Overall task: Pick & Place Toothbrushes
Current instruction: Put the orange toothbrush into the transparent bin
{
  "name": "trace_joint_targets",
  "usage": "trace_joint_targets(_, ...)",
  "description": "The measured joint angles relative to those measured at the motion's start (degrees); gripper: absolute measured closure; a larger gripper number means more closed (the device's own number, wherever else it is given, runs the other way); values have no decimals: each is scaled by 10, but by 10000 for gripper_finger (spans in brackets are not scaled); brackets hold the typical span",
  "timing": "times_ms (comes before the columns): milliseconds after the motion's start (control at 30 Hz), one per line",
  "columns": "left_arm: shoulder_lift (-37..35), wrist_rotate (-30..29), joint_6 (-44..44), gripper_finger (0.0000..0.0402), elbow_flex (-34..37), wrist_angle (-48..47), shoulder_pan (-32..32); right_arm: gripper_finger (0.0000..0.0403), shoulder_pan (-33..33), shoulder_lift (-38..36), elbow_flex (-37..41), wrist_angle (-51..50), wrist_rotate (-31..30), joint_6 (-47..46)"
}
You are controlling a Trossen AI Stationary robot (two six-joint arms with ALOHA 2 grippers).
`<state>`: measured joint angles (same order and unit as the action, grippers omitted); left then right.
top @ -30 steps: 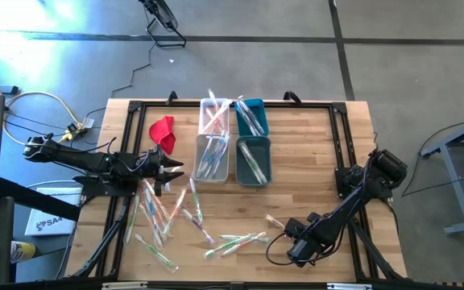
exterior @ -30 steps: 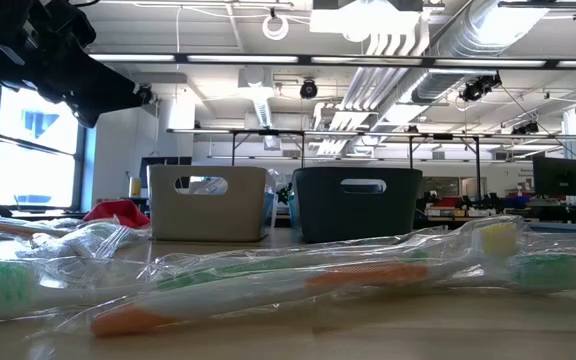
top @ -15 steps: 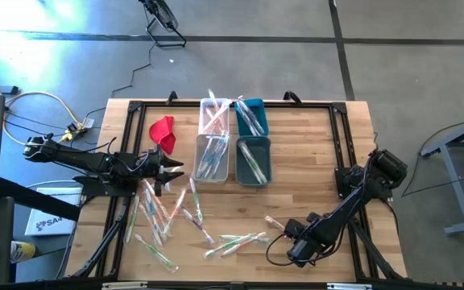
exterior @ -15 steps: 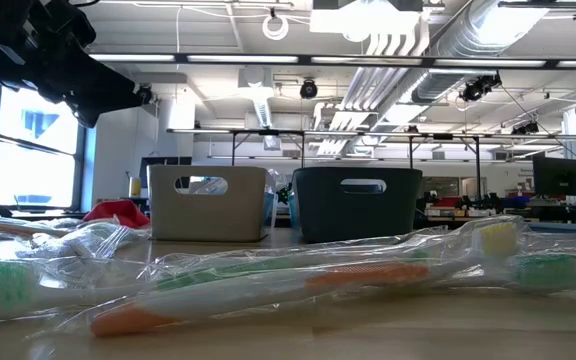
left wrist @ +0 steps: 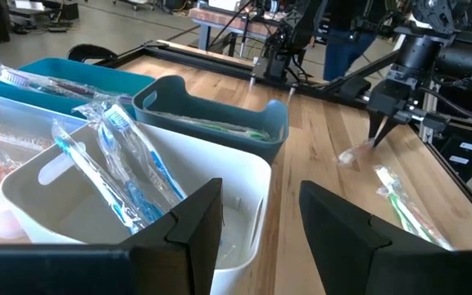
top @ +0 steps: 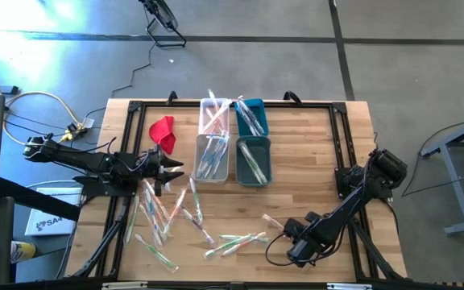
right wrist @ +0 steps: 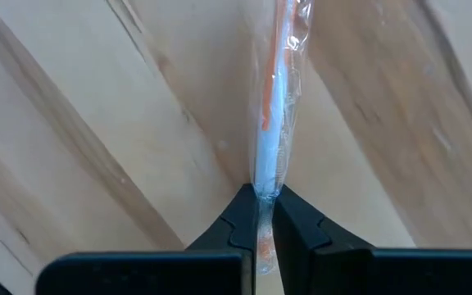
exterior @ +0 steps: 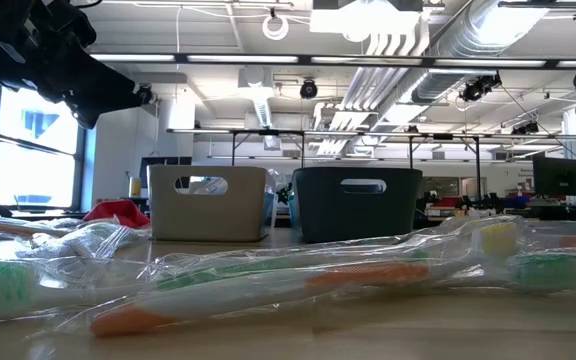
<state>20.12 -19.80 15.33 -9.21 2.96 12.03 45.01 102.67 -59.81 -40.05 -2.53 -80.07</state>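
The step in hand is the pick: the right gripper [right wrist: 257,215] is clenched on the end of one orange-and-white toothbrush [right wrist: 275,106] in its clear wrapper, and the rest of the brush extends forward from between the jaws over the wooden table [right wrist: 97,98]. The next move, as a judgement, calls for lifting the brush clear of the table and carrying it to the bins well ahead of the jaws; the grasp is at one end only, so the brush may swing or slip. The left gripper [left wrist: 260,225] waits with its jaws released and nothing between them, hovering just left of the white bin [left wrist: 244,176], which holds blue-handled brushes; the teal bin [left wrist: 220,111] stands directly beyond it. The high view alone shows the overall layout: four bins [top: 232,141] grouped mid-table, a red cloth [top: 163,130] beside them, and the loose toothbrushes [top: 167,213] scattered between the two arms. The right wrist view alone confirms the contact at the jaws. The left wrist view shows the right gripper from afar with a wrapper end at its tips. The low view shows wrapped brushes [exterior: 268,280] in the foreground and two bin fronts, neither grasp.
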Motion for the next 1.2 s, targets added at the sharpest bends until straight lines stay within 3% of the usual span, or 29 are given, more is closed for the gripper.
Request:
trace_joint_targets(133, 0, 0, 0, 242, 0, 0, 0, 390, 0, -1, -1, -1, -19, 5)
trace_joint_targets(800, 0, 0, 15, 242, 0, 0, 0, 390, -4, -3, -19, 0, -256, 65)
trace_joint_targets(1033, 0, 0, 15, 242, 0, 0, 0, 390, -29, -3, -19, 2, -306, 109)
trace_joint_targets(1200, 0, 0, 17, 242, 0, 0, 0, 390, -54, -3, -19, 17, -306, 149)
